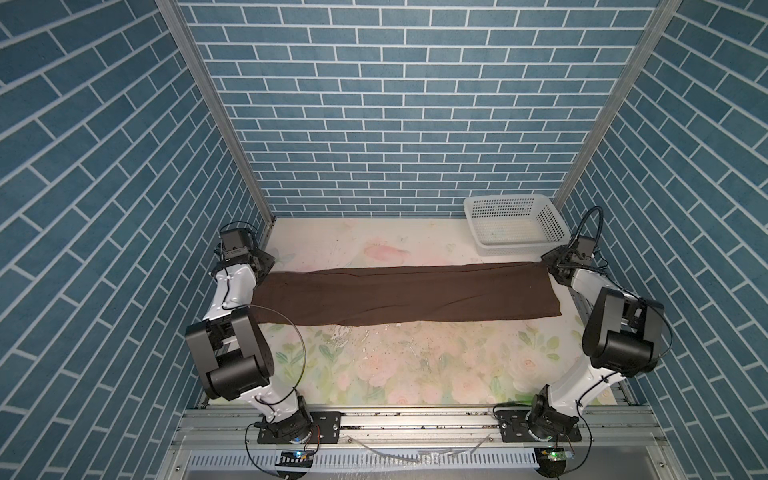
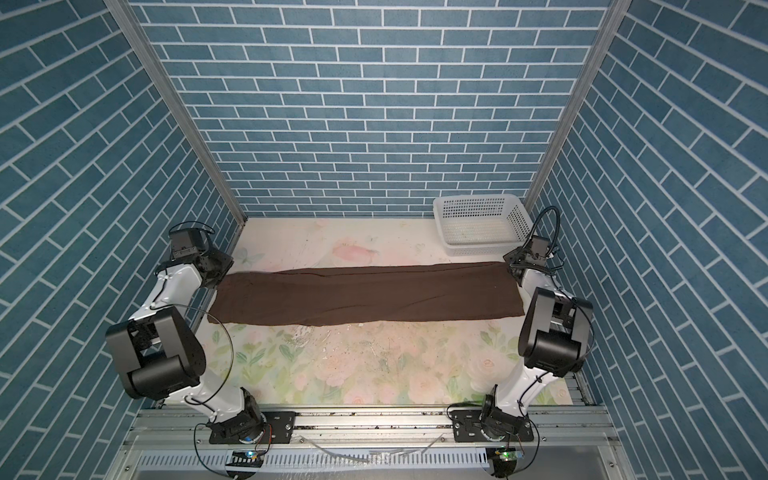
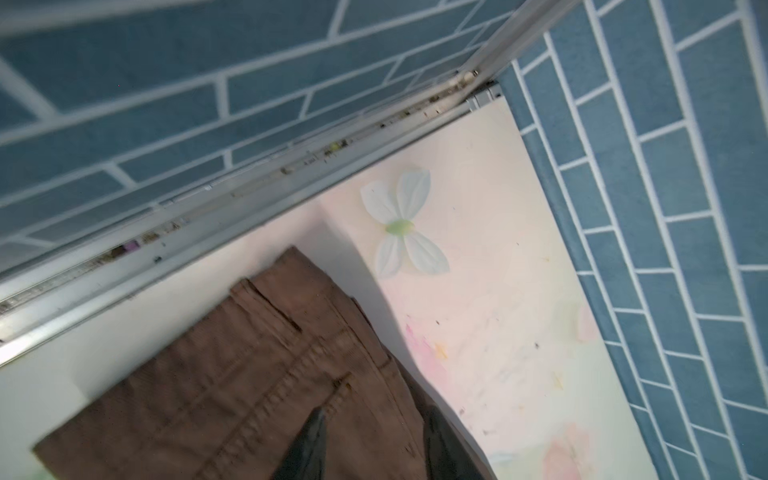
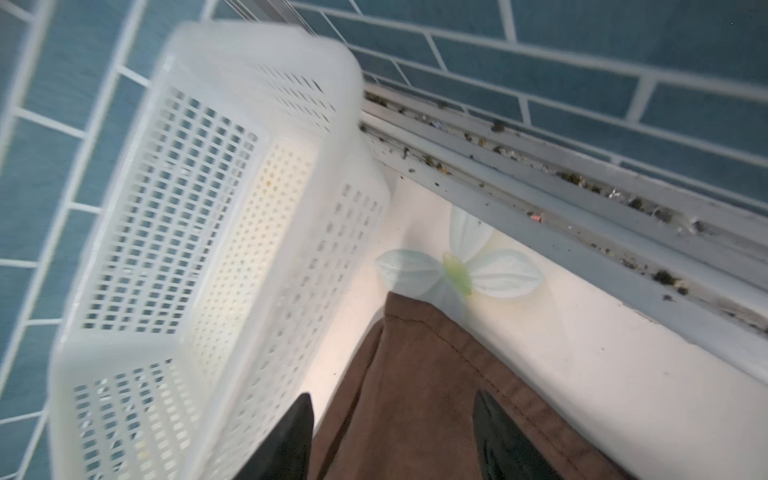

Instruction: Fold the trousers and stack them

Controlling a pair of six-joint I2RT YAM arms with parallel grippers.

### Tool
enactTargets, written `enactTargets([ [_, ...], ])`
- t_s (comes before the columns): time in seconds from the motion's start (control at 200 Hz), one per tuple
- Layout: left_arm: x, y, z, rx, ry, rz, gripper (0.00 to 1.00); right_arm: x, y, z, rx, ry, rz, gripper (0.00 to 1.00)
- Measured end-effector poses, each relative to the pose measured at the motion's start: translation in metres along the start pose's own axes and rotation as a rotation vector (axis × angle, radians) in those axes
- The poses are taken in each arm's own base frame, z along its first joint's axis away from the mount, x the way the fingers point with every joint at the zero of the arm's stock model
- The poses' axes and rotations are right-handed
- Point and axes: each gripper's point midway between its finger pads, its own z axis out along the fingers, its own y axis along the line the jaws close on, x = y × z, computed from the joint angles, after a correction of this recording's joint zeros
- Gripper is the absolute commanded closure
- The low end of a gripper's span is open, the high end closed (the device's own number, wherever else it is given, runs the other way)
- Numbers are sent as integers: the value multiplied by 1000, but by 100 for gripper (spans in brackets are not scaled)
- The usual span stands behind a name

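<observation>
Blue brick-pattern walls [image 1: 407,104], floral tabletop [image 1: 415,365]

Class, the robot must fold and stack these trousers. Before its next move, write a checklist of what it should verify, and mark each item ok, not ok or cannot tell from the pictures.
1. The trousers lie as one long strip across the table: ok.
2. The left gripper is over the waist end, jaws apart: ok.
3. The right gripper is over the hem end, jaws apart: ok.
4. Either gripper is touching the cloth: cannot tell.
5. The cloth is smooth: not ok, creases run along it.
6. The basket is apart from the trousers: ok, but close.
</observation>
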Motion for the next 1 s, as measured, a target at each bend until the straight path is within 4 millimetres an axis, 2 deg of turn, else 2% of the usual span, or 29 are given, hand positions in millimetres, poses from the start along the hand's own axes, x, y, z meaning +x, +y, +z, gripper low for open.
enactTargets([
  [0.01,3,-3,0,8,6,2,79,-1,2,-3,-9,-5,0,100],
  [0.085,31,-19,8,51,66,58,86,0,16,-22,-79,-7,-20,100],
  [0.17,66,-32,22,74,148,126,92,10,27,-26,-121,28,-49,100],
  [0.24,97,-42,38,84,220,176,95,33,34,-24,-142,83,-93,100],
  [0.345,141,-47,59,71,322,236,96,80,43,-23,-163,180,-174,100],
  [0.485,177,-55,77,60,400,288,96,129,46,-22,-195,299,-232,100],
  [0.59,183,-64,90,67,420,300,96,157,38,-16,-195,375,-244,100],
  [0.71,180,-77,109,75,424,300,96,182,32,-11,-189,445,-261,100],
  [0.865,158,-113,130,104,384,312,96,204,31,-13,-206,500,-284,100],
  [1.0,126,-157,133,146,318,333,96,218,24,-16,-208,534,-304,100],
])
